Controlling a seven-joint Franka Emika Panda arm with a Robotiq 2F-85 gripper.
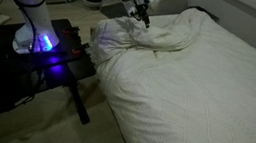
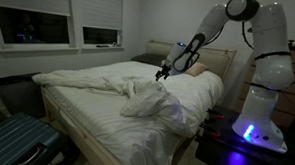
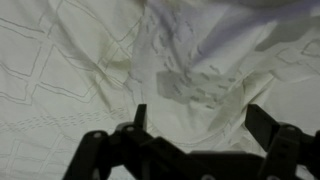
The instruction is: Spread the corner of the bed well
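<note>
The bed (image 1: 214,104) (image 2: 96,115) fills much of both exterior views, white with a quilted cover. Its duvet corner (image 1: 122,38) (image 2: 147,101) lies folded back in a puffy, wrinkled bunch near the bed's edge. My gripper (image 1: 143,20) (image 2: 162,73) hangs open just above the bunched duvet. In the wrist view the gripper (image 3: 198,118) shows two black fingers (image 3: 139,117) spread wide over wrinkled white fabric (image 3: 190,80), with nothing between them.
A small black table (image 1: 59,57) (image 2: 235,151) carries the robot base, lit blue, right beside the bed's edge. A dark suitcase (image 2: 15,147) stands by the bed's foot. Windows (image 2: 35,28) and a headboard (image 2: 223,61) line the walls.
</note>
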